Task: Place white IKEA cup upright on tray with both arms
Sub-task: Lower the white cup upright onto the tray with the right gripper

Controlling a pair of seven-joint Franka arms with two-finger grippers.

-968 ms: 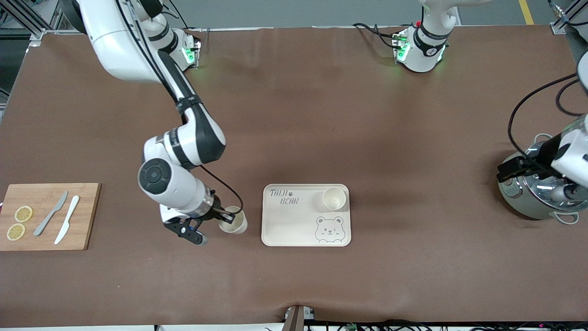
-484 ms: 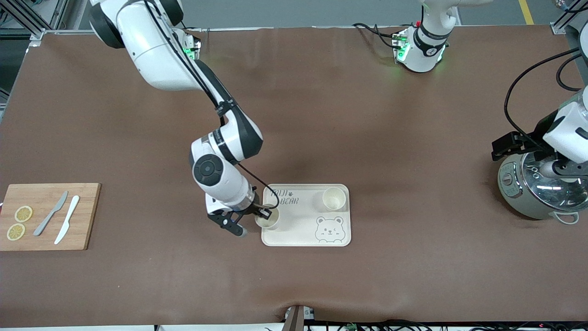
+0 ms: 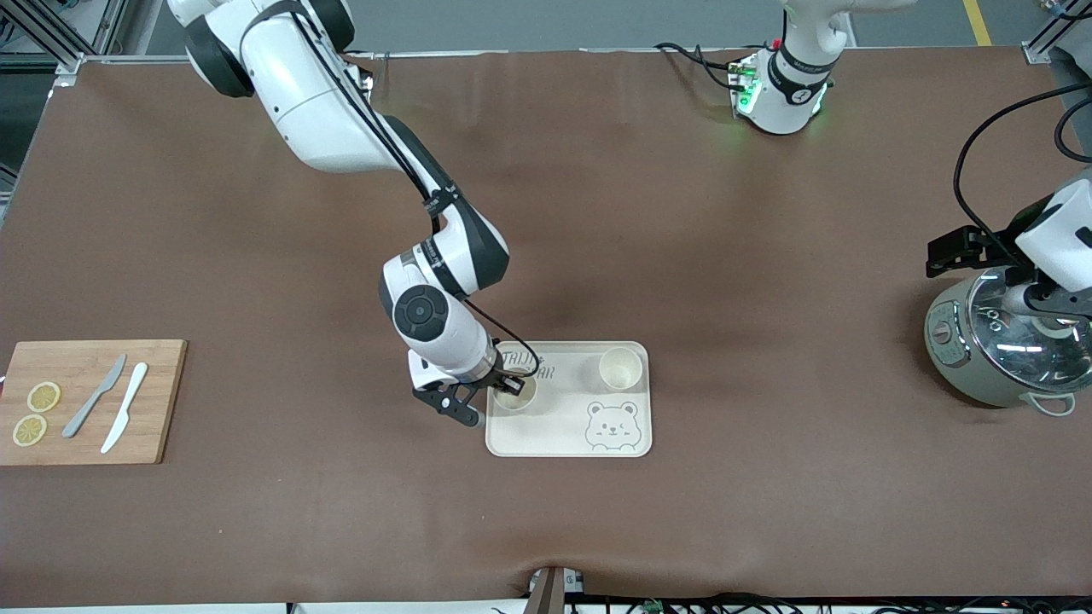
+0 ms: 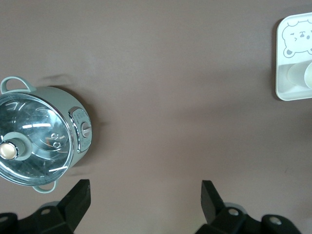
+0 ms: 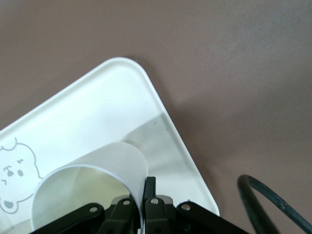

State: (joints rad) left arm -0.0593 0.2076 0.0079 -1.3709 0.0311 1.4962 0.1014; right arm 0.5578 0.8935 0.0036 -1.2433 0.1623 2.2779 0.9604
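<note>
The cream tray (image 3: 563, 435) with "TAIJI BEAR" lettering and a bear face lies on the brown table. My right gripper (image 3: 509, 385) is shut on the rim of a white cup (image 3: 514, 396), holding it upright over the tray's end toward the right arm. In the right wrist view the cup (image 5: 92, 180) is pinched by its wall above the tray (image 5: 97, 107). A second white cup (image 3: 620, 368) stands upright on the tray. My left gripper (image 4: 145, 195) is open and empty, over the table beside the pot.
A grey-green pot with a glass lid (image 3: 1002, 350) stands at the left arm's end, also in the left wrist view (image 4: 39, 141). A wooden cutting board (image 3: 90, 401) with lemon slices and two knives lies at the right arm's end.
My right gripper carried the cup from the table beside the tray to over the tray's end. The left arm shifted slightly by the pot.
</note>
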